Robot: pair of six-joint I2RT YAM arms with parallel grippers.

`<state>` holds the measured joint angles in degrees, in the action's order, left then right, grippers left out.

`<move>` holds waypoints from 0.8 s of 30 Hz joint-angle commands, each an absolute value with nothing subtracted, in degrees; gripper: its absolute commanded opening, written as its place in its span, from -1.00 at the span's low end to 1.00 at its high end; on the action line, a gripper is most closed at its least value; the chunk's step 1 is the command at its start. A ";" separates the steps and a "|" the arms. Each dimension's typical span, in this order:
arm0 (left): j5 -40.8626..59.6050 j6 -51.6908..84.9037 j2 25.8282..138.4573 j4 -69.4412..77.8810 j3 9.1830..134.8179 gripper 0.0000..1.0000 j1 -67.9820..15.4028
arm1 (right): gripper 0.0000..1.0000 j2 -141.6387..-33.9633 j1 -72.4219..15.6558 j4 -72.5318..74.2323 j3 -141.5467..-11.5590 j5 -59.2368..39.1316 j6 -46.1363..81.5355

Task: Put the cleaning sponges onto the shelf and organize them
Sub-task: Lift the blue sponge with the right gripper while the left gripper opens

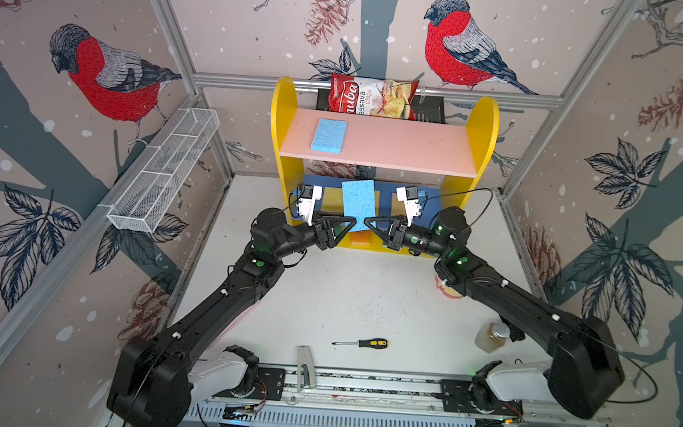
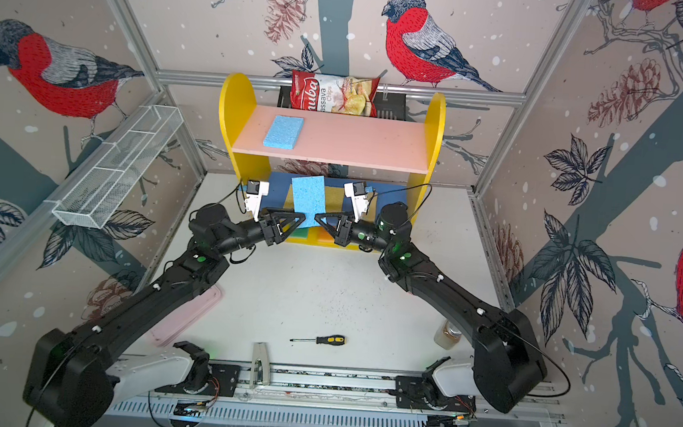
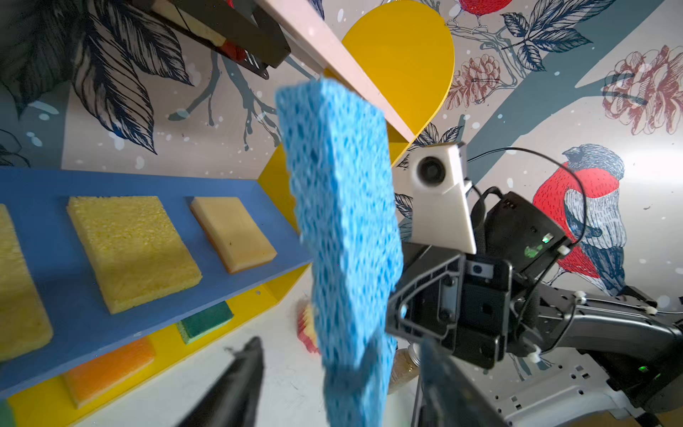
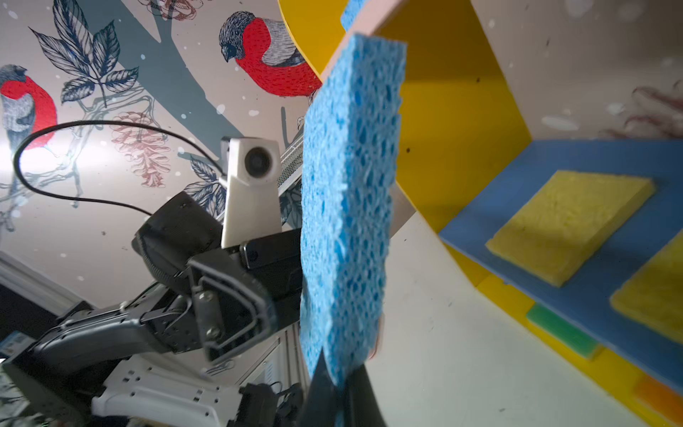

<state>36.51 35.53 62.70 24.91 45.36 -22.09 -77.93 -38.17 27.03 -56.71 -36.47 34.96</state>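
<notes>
A light blue sponge point(image 1: 357, 201) point(image 2: 307, 199) stands on edge in the air in front of the yellow shelf point(image 1: 284, 101). My right gripper point(image 4: 342, 377) point(image 1: 366, 222) is shut on its lower edge. My left gripper point(image 3: 340, 355) point(image 1: 353, 225) is open, one finger on each side of the sponge point(image 3: 343, 222), apart from it. Another blue sponge point(image 1: 329, 135) lies on the pink upper board point(image 1: 399, 144). Yellow sponges point(image 3: 133, 251) point(image 4: 569, 222) lie on the blue middle board; a green one point(image 3: 207, 319) and an orange one point(image 3: 111, 366) lie on the base. A round sponge point(image 1: 448, 289) lies under my right arm.
A chips bag point(image 1: 372, 96) sits in a black basket point(image 1: 431, 109) behind the shelf. A white wire mesh tray point(image 1: 168, 167) hangs on the left wall. A screwdriver point(image 1: 363, 343) and a jar point(image 1: 492, 337) are on the table; a pink tray point(image 2: 185, 319) lies under my left arm.
</notes>
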 commanded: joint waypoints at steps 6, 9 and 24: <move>24.06 26.94 53.19 14.78 47.10 0.97 -22.15 | -1.00 -75.32 -40.36 17.52 -63.06 -24.18 23.16; 22.42 25.12 51.41 11.59 48.18 0.97 -22.12 | -1.00 -75.07 -40.85 16.63 -65.15 -21.28 21.68; 17.85 22.33 48.87 6.41 49.39 0.97 -22.15 | -1.00 -85.28 -40.54 -1.36 -89.13 -6.68 18.66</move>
